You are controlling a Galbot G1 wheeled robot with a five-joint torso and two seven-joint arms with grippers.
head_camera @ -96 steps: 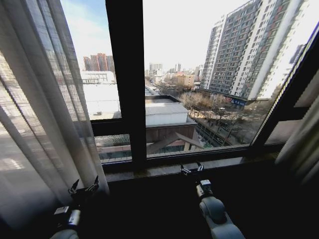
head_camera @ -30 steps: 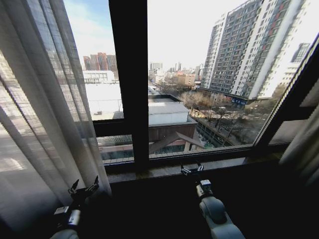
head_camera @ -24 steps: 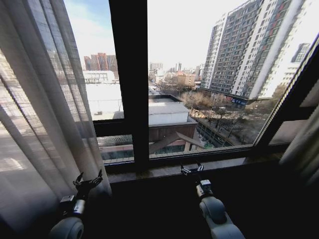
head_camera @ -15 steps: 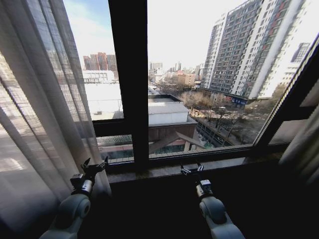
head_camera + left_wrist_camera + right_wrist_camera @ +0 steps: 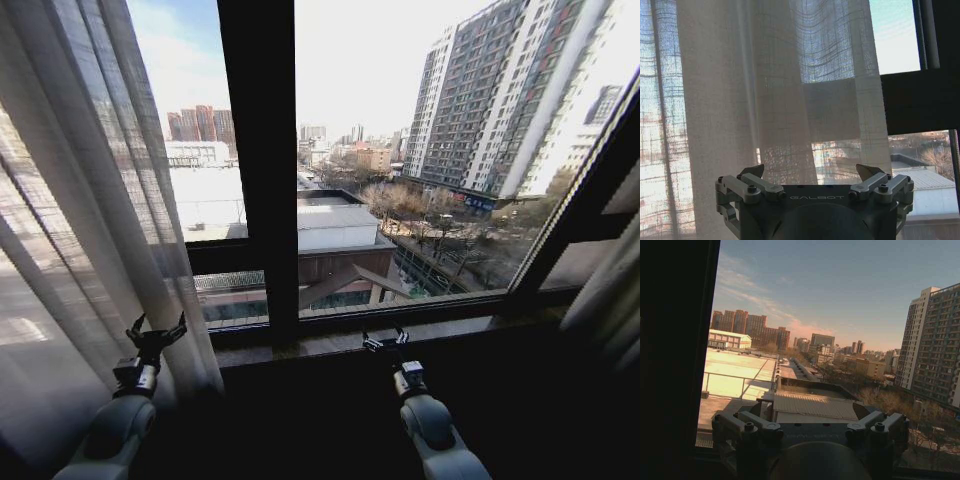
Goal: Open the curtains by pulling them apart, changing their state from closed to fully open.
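The left curtain [image 5: 80, 230], sheer white in long pleats, is bunched at the left side of the window. A second curtain panel [image 5: 610, 290] hangs gathered at the far right edge. My left gripper [image 5: 155, 331] is open, raised in front of the left curtain's lower folds; in the left wrist view the curtain [image 5: 765, 100] hangs just beyond my left gripper [image 5: 810, 172], with no fabric between the fingers. My right gripper [image 5: 386, 338] stands open low at the middle, by the sill, facing bare glass; the right wrist view shows my right gripper [image 5: 807, 421] holding nothing.
A thick black window frame bar [image 5: 258, 170] runs vertically through the middle of the glass. A stone sill [image 5: 340, 342] runs along the bottom, with dark wall below it. City buildings lie beyond the glass.
My left arm has risen and swung left, from beside the curtain's inner edge to in front of its folds. The right arm has not moved. The curtains hang as before.
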